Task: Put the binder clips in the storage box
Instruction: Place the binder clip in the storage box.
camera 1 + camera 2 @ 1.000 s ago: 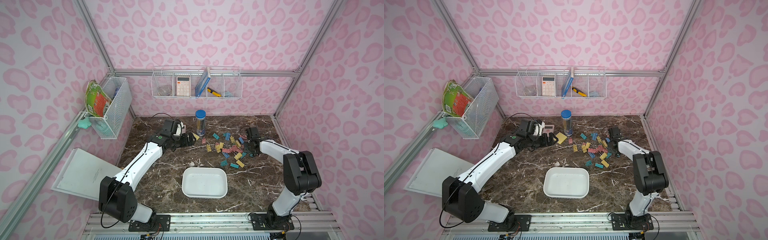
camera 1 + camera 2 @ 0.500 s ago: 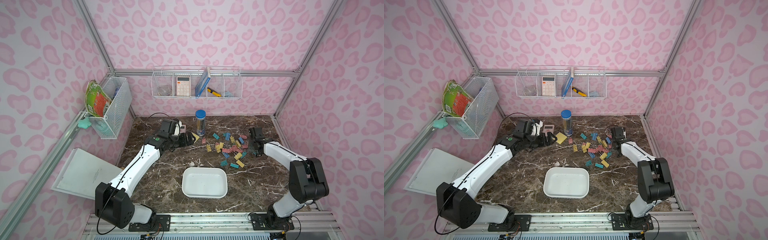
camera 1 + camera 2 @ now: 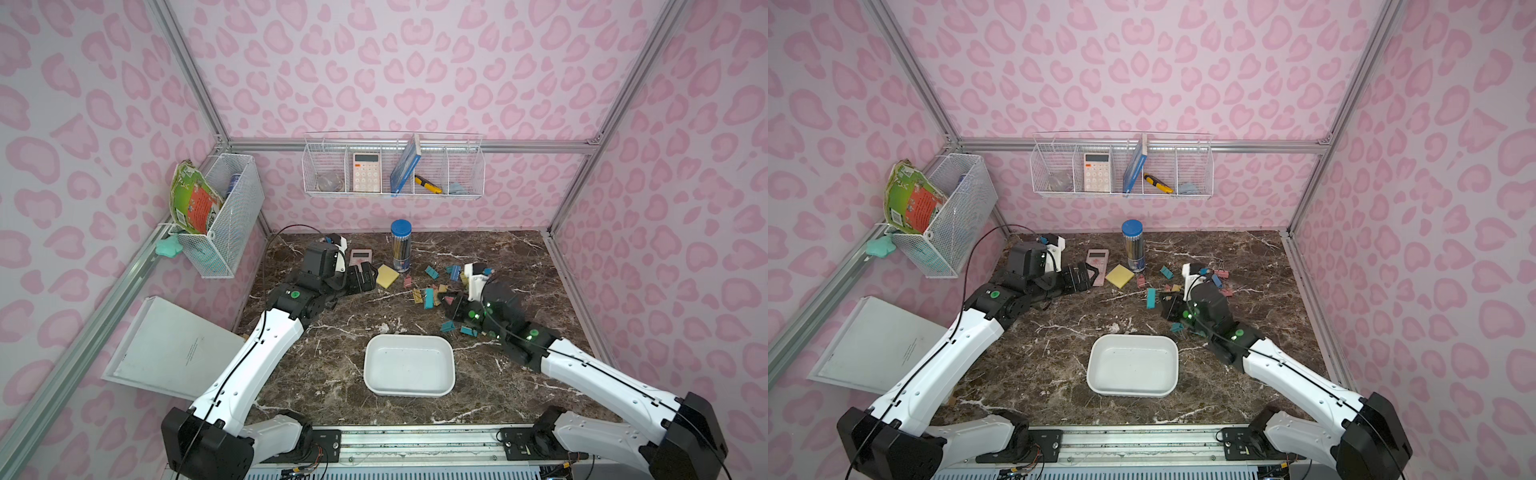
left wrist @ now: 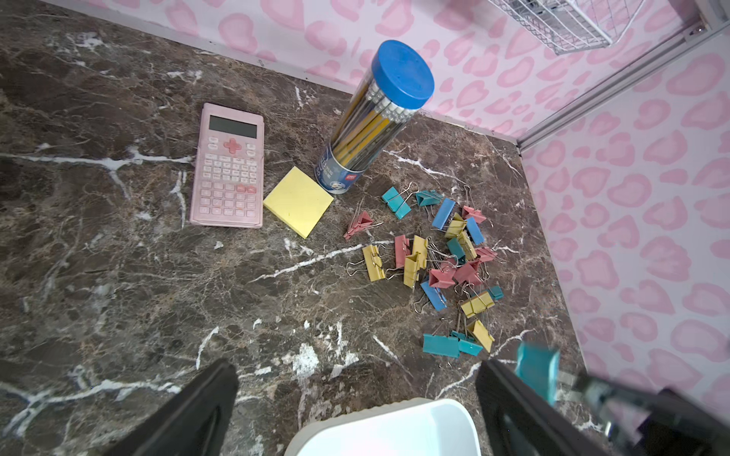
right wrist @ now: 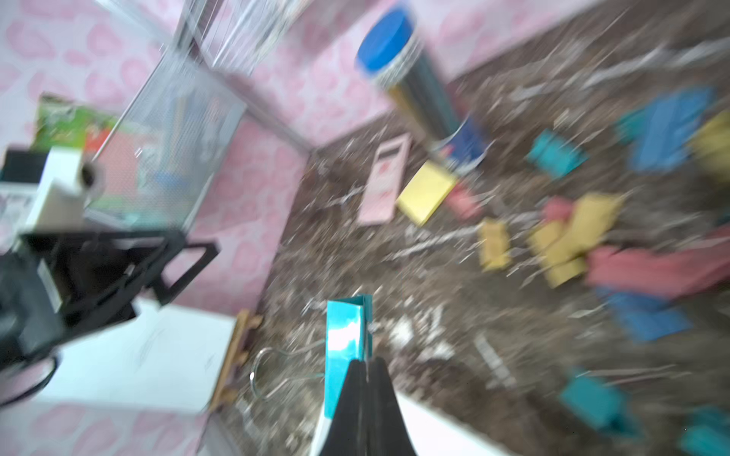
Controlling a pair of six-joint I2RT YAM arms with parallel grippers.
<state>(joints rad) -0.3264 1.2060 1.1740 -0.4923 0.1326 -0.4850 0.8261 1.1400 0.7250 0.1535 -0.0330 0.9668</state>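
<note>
Right hand (image 5: 365,369) pinches one teal binder clip (image 5: 347,335) above the surface (image 3: 332,357), likely to carry it to the empty storage box (image 3: 409,365); left hand (image 3: 360,277) gapes open, idle.

Soft, even light all round; shadows on the dark tabletop (image 3: 324,374) are faint. Both top views are sharp. The left wrist view is crisp except for the blurred left fingers and, at its edge, a smeared teal binder clip (image 4: 537,371) and the right gripper holding it. The right wrist view is streaked with motion blur; only the right pincer (image 5: 365,361) and that clip, with 1 white glint, look sharp.
</note>
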